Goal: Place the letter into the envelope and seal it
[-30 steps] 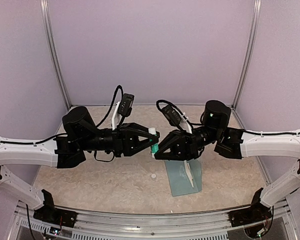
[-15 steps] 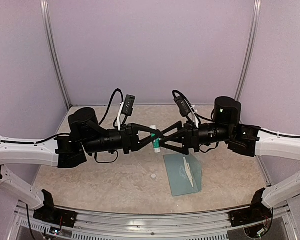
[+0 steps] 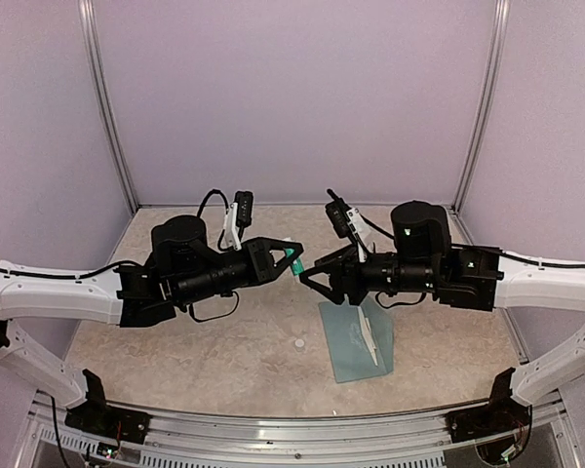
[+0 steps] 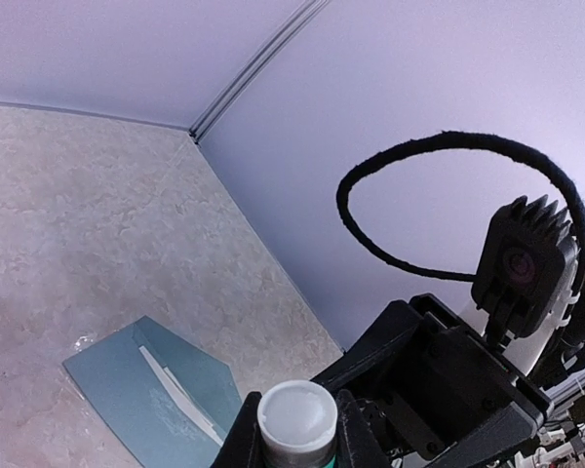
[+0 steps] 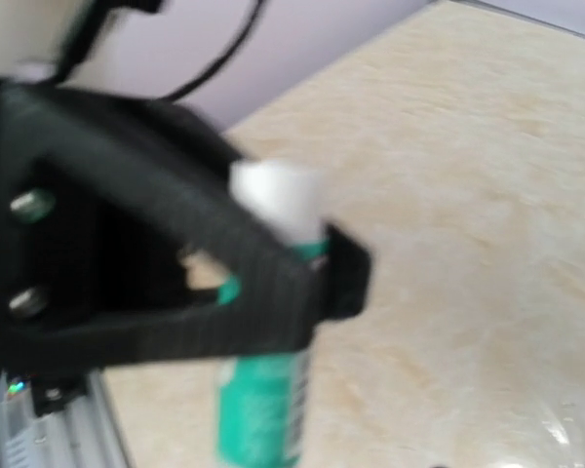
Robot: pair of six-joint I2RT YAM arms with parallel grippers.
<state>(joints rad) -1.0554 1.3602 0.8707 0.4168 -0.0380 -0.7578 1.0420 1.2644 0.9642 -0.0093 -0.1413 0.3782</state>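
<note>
The left gripper [image 3: 289, 256] is held up over the middle of the surface [image 3: 175, 341], its jaws closed tight on a white-and-green glue stick [image 3: 294, 259]. They pinch the stick partway along its green body, and its white end pokes out past the fingertips. Just to the right, the right gripper [image 3: 306, 276] points left toward the stick, close to it but not touching. Its jaws hold nothing that can be seen, and they stand about half open. The envelope [image 3: 349, 341] lies flat on the surface right of centre, towards the near edge, under and slightly nearer than the right gripper. The letter [image 3: 370, 336] shows only as a narrow off-white strip running along the envelope's right half. A small white round cap [image 3: 299, 343] sits on the surface just left of the envelope, apart from it.
</note>
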